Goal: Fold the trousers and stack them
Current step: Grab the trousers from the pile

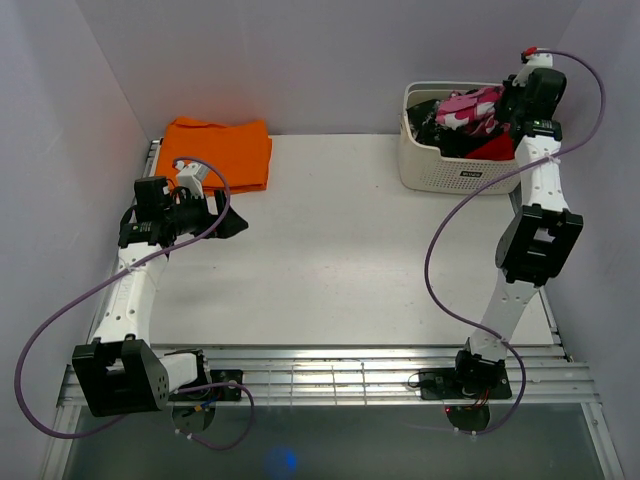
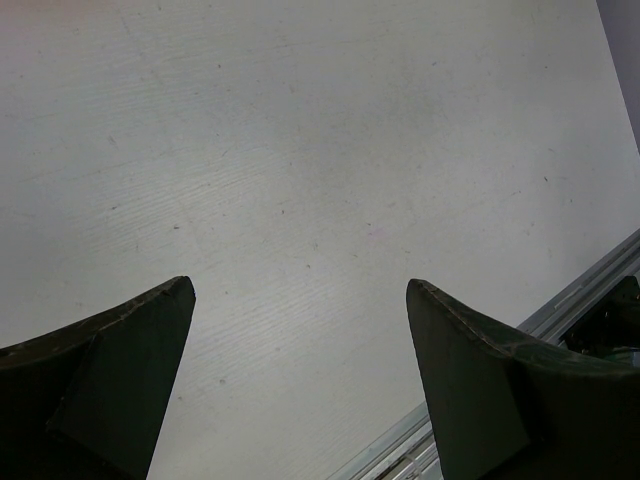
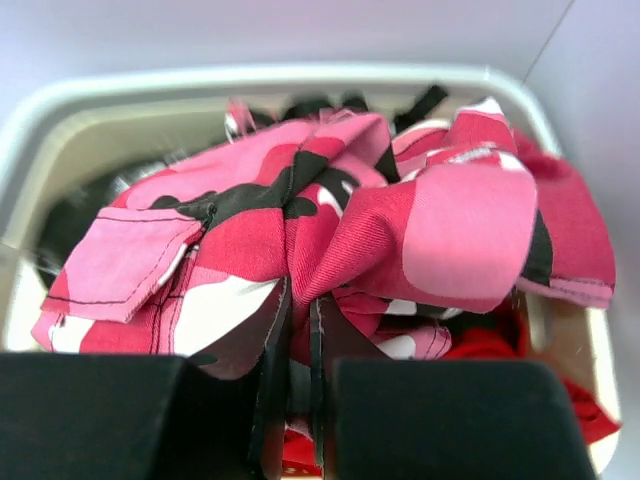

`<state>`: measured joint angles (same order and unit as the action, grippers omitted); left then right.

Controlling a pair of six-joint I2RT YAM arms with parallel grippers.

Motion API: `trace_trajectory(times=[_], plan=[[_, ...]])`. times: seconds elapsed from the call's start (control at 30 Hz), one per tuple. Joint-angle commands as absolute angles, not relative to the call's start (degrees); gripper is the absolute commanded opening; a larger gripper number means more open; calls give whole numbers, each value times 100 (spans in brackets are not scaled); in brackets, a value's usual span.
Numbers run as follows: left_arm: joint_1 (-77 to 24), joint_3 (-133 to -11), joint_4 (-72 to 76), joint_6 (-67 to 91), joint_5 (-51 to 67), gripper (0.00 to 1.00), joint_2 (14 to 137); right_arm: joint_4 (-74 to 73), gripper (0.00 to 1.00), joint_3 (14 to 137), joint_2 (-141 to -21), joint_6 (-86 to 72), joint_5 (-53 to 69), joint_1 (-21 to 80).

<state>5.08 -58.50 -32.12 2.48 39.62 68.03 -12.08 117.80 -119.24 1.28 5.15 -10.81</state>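
You see the trousers [image 3: 330,230] only as a bunched heap in the basket [image 1: 455,178]; legs and waistband can't be told apart. From above, the wrist hides the right gripper [image 3: 300,300] pinching a fold. The dark cloth [image 3: 75,215] underneath is blurred. The picture's lower edge crops the left gripper [image 2: 300,285].

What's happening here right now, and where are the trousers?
The right pincer is down in the white basket at the table's far right corner. It is shut on a fold of the pink camouflage trousers, which lie bunched in the basket on top of other clothes. The left pincer hangs open over the bare table, holding nothing. A folded orange cloth lies at the far left. The trousers are not yet out of the basket or folded.
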Motion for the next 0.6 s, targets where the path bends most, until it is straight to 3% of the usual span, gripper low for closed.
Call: trace_trajectory(times=[0.0,0.27,0.57], plan=[[519,-5888,-3155,272,4025,98,6583,351,8,11988,-10785,-447,957,-958],[519,-6011,-3269,404,3709,98,6460,650,8,12428,-10136,-835,1379,-730],[562,-6565,-3586,597,3709,98,6434,1133,8,11910,-8704,-905,1696,-325]])
